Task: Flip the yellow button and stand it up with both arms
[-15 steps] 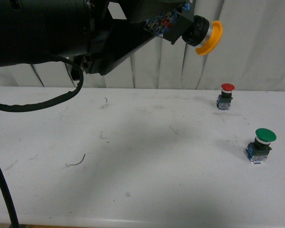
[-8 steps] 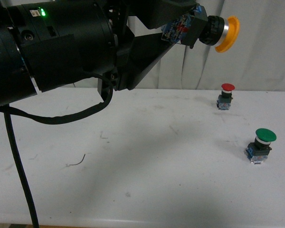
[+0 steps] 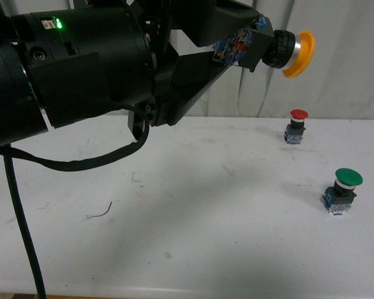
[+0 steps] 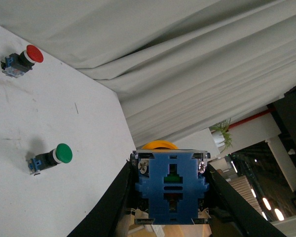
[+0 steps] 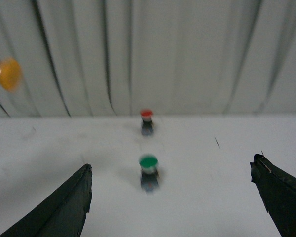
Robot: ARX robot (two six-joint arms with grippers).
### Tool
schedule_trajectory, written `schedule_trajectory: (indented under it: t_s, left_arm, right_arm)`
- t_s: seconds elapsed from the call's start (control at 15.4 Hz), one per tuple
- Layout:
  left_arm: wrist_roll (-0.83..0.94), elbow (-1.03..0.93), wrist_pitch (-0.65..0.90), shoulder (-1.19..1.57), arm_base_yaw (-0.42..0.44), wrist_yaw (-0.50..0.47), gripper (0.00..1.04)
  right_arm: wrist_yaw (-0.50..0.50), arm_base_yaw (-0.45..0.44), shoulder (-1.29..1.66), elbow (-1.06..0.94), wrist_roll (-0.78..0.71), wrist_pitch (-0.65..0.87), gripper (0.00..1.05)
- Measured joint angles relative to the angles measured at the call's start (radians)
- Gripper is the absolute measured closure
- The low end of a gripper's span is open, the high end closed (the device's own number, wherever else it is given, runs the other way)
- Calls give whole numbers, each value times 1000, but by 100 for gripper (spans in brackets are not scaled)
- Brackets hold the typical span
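While the left gripper [image 3: 240,47] clamps the yellow button [image 3: 296,47] aloft, the right gripper [image 5: 170,165], jaws apart, should grip its cap squarely.

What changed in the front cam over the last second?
The left gripper, still shut on the yellow button, carried it to the right in mid-air. Its cap swung from pointing down and right to closer to level. More of the arm's body came into view. The red button and green button stayed put on the table.
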Motion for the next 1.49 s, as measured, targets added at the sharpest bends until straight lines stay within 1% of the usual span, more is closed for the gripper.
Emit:
schedule_trajectory:
  t_s: [0.06, 0.13, 0.26, 0.39, 0.45, 0.52, 0.58, 0.71, 0.84, 0.91, 1.04, 1.17, 1.23, 1.3, 1.36, 1.49]
  left_arm:
    - [0, 0, -4, 0, 0, -1, 69]
    - [1, 0, -5, 0, -4, -1, 69]
    - [7, 0, -13, -2, -9, 0, 69]
    - [9, 3, -35, -2, -9, 0, 69]
    - [10, 7, -43, -2, -9, 0, 69]
    - [15, 15, -55, -2, -9, 0, 69]
    - [20, 21, -59, -3, -9, -1, 69]
    - [30, 27, -71, -9, -5, -1, 69]
    - [33, 34, -73, -11, -3, 0, 69]
    - [34, 35, -78, -11, -3, 0, 69]
    - [34, 35, -82, -12, -2, 1, 69]
    - [34, 35, -80, -13, -1, 3, 69]
    - [34, 35, -74, -13, 2, 4, 69]
    - [34, 37, -72, -13, 3, 5, 69]
    - [34, 39, -73, -13, 12, 14, 69]
    - [34, 39, -74, -13, 18, 16, 69]
  right_arm:
    - [-90, -39, 52, -4, -18, 194, 6]
    - [-127, -56, 171, -4, -21, 370, 6]
    - [-130, -36, 553, 4, -17, 745, 6]
    - [-126, -6, 857, 57, -13, 1003, 6]
    - [-124, 7, 988, 131, -12, 1098, 6]
    - [-122, 23, 1097, 222, -9, 1161, 6]
    - [-122, 39, 1192, 310, -6, 1182, 6]
    - [-134, 80, 1387, 483, 15, 1118, 6]
    - [-162, 101, 1439, 553, 44, 1085, 6]
    - [-203, 109, 1443, 585, 79, 1089, 6]
    - [-354, 106, 1436, 607, 225, 1119, 6]
    - [-540, 43, 1490, 605, 470, 1235, 6]
    - [-790, -51, 1659, 605, 931, 1234, 6]
    - [-776, -34, 1812, 639, 1338, 1230, 6]
    - [-719, 23, 1837, 671, 1516, 1231, 6]
    - [-710, 45, 1842, 700, 1555, 1235, 6]
